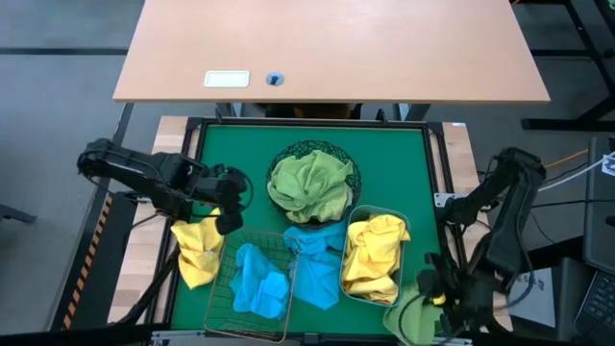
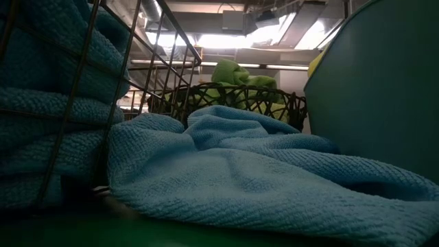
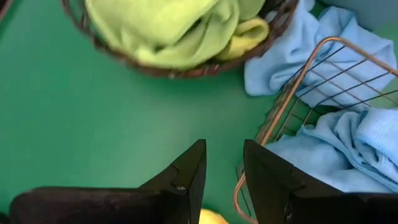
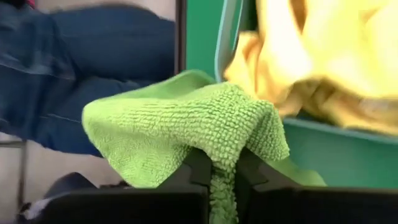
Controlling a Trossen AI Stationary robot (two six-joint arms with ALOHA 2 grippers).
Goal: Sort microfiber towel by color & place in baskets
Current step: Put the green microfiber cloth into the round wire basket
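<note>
Most cloths are sorted; the right pincer (image 4: 219, 171) grips a green cloth (image 4: 186, 134), the left pincer (image 3: 222, 163) hangs open, and a yellow cloth (image 1: 197, 252) remains loose.

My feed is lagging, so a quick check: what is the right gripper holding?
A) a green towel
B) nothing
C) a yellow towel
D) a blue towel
A: in the right wrist view the right gripper has its jaws shut on a green towel, and the high view shows that towel at the table's near right corner, beside the tub of yellow towels.
</note>
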